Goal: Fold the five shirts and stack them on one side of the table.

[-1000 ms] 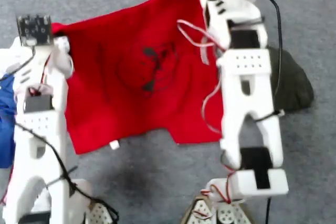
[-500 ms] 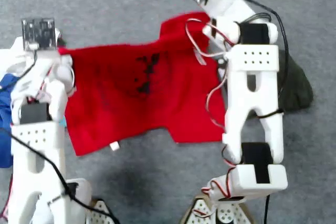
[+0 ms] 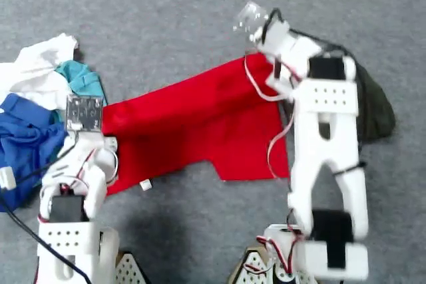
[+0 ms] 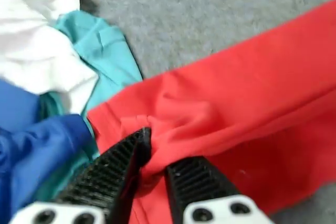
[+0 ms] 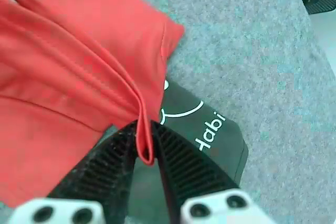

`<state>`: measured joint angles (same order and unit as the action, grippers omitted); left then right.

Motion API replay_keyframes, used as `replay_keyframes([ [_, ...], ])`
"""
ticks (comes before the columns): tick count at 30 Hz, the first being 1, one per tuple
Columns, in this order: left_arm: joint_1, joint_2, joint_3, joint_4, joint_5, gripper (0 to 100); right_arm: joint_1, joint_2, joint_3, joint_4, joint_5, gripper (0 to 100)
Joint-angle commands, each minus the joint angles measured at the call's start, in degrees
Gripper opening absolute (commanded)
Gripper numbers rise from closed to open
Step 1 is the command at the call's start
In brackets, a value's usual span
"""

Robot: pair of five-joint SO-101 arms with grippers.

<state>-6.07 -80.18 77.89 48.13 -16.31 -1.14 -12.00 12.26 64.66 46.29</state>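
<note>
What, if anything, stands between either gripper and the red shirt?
Nothing visible does. The left gripper and the right gripper each pinch a fold of the red shirt directly, with no other cloth between fingers and fabric.

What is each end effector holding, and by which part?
Both grip the red shirt: left end effector a bunched edge, right end effector a folded edge.

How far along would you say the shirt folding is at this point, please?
Looks done: no shirt yet; the dark thing at the right is a bag. In hand: the red shirt, doubled over, with the left gripper and right gripper each shut on an edge. To do: the white shirt, teal shirt and blue shirt lie crumpled in a heap at the left; nothing is stacked yet.
</note>
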Motion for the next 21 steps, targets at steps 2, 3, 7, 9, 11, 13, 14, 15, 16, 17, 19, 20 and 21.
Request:
replay_keyframes([
  [2,0.4,-4.9,3.4,4.3,-0.5,2,1.0,-11.6,16.5,-8.7,0.8,0.2],
  [3,0.4,-5.5,3.5,6.1,-0.5,2,1.0,-13.3,19.7,-9.8,0.8,0.2],
  [7,-0.5,-6.5,5.5,11.3,-1.9,2,1.0,-19.6,29.7,-12.7,0.4,0.2],
  [9,-1.9,-6.5,6.5,11.9,-4.8,2,1.2,-22.2,33.4,-13.5,0.4,0.2],
  [11,-3.4,-6.5,7.3,12.0,-6.4,2,1.9,-24.7,36.6,-13.6,0.4,0.2],
  [13,-4.2,-6.5,7.9,12.0,-6.6,2,2.2,-26.9,39.6,-14.0,0.4,0.2],
  [14,-4.3,-6.5,8.0,12.0,-6.6,2,2.3,-28.1,41.2,-14.7,0.4,0.2],
  [15,-4.4,-6.5,8.1,12.0,-6.7,2,2.4,-29.2,42.7,-15.1,0.4,0.2],
  [16,-4.4,-6.5,8.1,12.0,-7.0,2,2.4,-30.5,44.2,-15.3,0.4,0.2],
  [17,-4.4,-6.5,8.1,12.0,-6.9,2,2.2,-31.7,45.5,-15.3,0.4,0.2],
  [19,-4.7,-6.5,8.2,12.0,-6.9,2,2.2,-34.2,48.2,-15.6,0.7,0.2],
  [20,-4.7,-6.3,8.3,12.0,-6.9,2,2.2,-35.3,49.5,-15.8,0.7,0.2],
  [21,-4.7,-6.2,8.3,12.0,-6.9,2,2.2,-36.4,50.9,-16.5,0.7,0.2],
])
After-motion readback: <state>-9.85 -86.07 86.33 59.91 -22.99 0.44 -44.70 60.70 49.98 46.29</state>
